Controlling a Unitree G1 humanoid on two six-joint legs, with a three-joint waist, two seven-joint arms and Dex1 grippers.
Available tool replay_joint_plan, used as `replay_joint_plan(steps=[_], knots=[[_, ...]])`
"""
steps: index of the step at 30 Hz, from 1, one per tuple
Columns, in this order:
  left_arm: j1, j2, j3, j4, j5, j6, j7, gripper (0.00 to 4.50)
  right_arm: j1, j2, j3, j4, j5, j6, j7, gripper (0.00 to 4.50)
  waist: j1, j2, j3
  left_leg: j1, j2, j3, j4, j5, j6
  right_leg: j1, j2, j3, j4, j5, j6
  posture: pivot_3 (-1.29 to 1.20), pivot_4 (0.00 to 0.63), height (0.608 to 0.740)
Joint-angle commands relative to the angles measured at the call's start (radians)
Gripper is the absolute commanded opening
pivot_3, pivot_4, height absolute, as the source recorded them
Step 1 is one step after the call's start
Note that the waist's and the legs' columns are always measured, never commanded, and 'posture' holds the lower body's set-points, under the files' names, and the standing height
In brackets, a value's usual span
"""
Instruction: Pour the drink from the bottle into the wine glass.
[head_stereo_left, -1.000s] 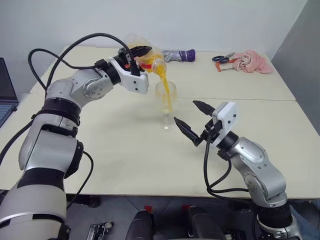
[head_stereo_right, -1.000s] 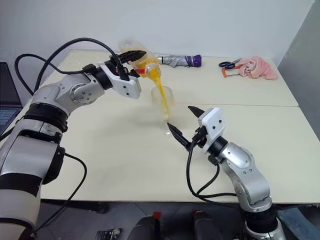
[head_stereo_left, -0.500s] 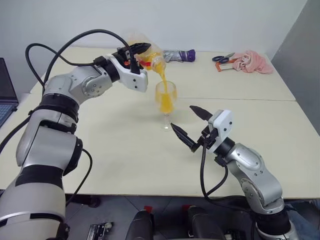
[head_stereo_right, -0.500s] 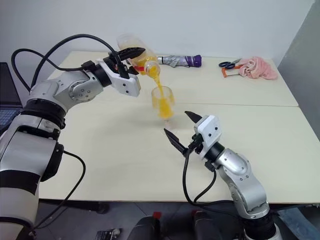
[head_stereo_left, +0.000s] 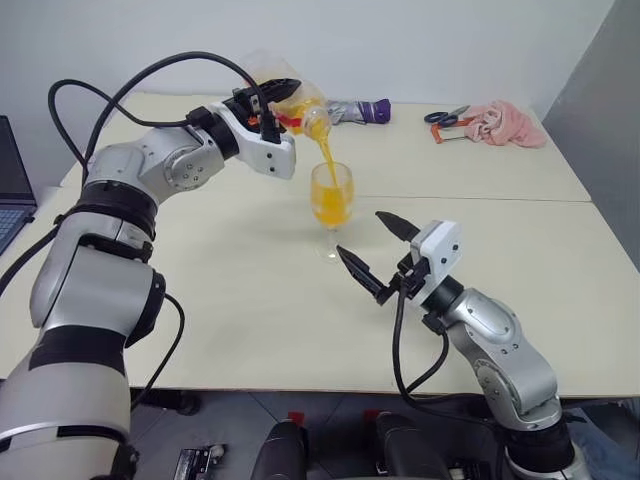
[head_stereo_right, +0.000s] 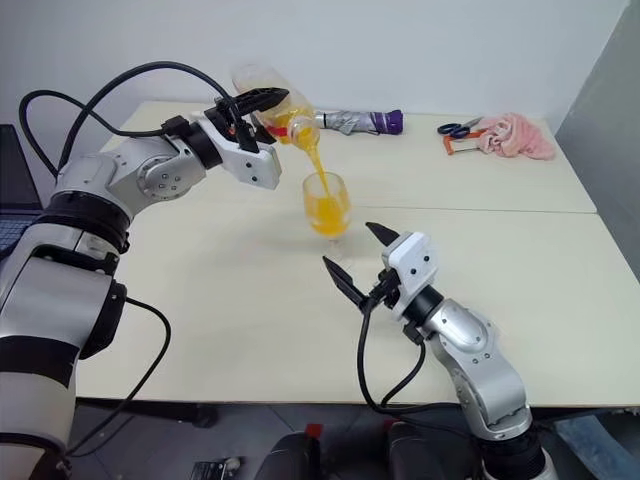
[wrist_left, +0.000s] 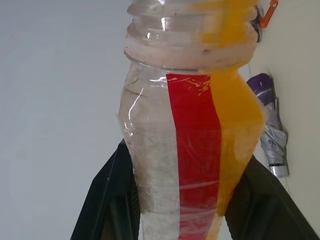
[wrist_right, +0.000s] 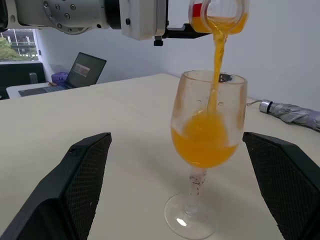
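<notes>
Fuller wine glass (head_stereo_left: 331, 195), right gripper (head_stereo_left: 380, 252) nearer.

Bottle (wrist_left: 190, 150) base cut off below, its sides partly behind the left hand (wrist_left: 175, 200) fingers

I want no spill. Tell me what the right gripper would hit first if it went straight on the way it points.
Probably the wine glass: it stands upright straight ahead of the right gripper, whose jaws are wide open, with bare table between them. Depth is hard to judge, so the glass might instead pass between the jaws.
</notes>
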Motion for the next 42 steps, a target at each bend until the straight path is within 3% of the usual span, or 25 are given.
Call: replay_joint_plan(steps=[1,31,42], knots=[[-0.042,0.012,-0.001,0.000,0.000,0.003,0.031,1.71,-0.017,0.006,-0.001,-0.042,-0.007,-0.020,-0.007,4.50,0.000,0.000,0.000,0.000,0.000,0.000,0.000,0.000,0.000,0.000,0.000,0.000,0.000,0.000,0.000,0.00,0.150,0.740],[-0.066,0.021,-0.035,0.009,0.035,0.009,0.078,1.71,-0.016,0.027,0.013,-0.032,-0.021,-0.018,0.000,4.50,0.000,0.000,0.000,0.000,0.000,0.000,0.000,0.000,0.000,0.000,0.000,0.000,0.000,0.000,0.000,0.00,0.150,0.740],[-0.024,-0.019,0.028,0.016,-0.098,-0.001,-0.030,1.71,-0.020,0.028,0.016,-0.028,-0.023,-0.016,0.001,4.50,0.000,0.000,0.000,0.000,0.000,0.000,0.001,0.000,0.000,0.000,0.000,0.000,0.001,0.000,0.000,0.00,0.150,0.740]])
